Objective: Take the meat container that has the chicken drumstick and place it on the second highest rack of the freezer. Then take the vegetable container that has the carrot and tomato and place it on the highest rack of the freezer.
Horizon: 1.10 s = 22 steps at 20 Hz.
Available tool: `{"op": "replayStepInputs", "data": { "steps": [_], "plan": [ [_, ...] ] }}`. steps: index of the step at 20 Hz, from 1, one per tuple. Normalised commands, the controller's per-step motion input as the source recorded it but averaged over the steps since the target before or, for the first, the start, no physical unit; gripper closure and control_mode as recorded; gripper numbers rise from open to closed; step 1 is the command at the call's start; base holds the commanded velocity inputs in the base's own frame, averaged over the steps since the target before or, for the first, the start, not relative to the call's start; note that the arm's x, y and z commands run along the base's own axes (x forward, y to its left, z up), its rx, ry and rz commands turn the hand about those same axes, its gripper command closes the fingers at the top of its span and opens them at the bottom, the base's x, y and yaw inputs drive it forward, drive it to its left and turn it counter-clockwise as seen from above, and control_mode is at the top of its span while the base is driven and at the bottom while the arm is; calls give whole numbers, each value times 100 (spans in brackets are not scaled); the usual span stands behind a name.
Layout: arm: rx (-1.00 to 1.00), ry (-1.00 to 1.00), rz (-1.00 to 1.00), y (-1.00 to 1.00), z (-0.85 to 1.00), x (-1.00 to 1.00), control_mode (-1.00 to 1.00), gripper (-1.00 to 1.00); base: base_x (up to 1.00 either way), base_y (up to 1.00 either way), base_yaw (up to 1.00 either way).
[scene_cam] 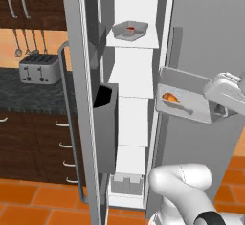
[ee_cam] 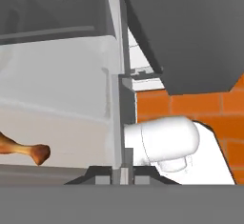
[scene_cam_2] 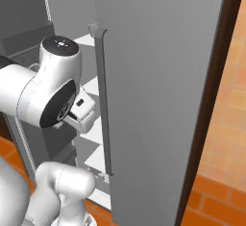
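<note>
Meat container (scene_cam: 184, 97), a shallow grey tray with the chicken drumstick (scene_cam: 170, 97) lying in it, hangs in the air in front of the open freezer, just right of the shelf column and level with the gap between the second and third racks. It tilts slightly, its right edge meeting the gripper (scene_cam: 216, 105), whose white hand comes in from the right of the left base view.

Going from the left in that view: a toaster (scene_cam: 39, 69) sits on a dark counter (scene_cam: 28, 92) under hanging utensils (scene_cam: 29, 41), above dark drawers. Next comes the open freezer door (scene_cam: 81, 99) with its long handle and a dark door bin (scene_cam: 106, 123). Inside, white racks are stacked; the highest rack (scene_cam: 132, 40) carries the vegetable container (scene_cam: 130, 30), in which something red shows. The second highest rack (scene_cam: 130, 89) lies just left of the held tray. A small ribbed tray sits near the freezer floor.

In the hand view the drumstick (ee_cam: 24, 149) lies at the lower left inside the translucent container wall (ee_cam: 62, 89), and the wall's edge runs down between the dark fingertips (ee_cam: 97, 178), which pinch it narrowly. Orange floor tiles (ee_cam: 190, 104) show to the right.

In the right base view the arm's upper joint stands at left and a grey door panel (scene_cam_2: 158, 90) fills the middle.
</note>
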Motion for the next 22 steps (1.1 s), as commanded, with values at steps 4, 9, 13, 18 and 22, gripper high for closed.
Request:
{"op": "replayStepInputs", "data": {
  "steps": [4, 9, 13, 18, 22],
  "plan": [
    [41, 22, -63, 29, -2, 0, -100, 100, 0, 0, 0],
    [21, 19, -43, 56, -22, 18, -100, 100, 0, 0, 0],
    [2, 14, -33, 70, -26, 33, -100, 100, 0, 0, 0],
    [3, 6, -20, 40, 0, 23, -100, 100, 0, 0, 0],
    [2, 2, -4, 26, 26, 14, -100, 100, 0, 0, 0]
  ]
}}
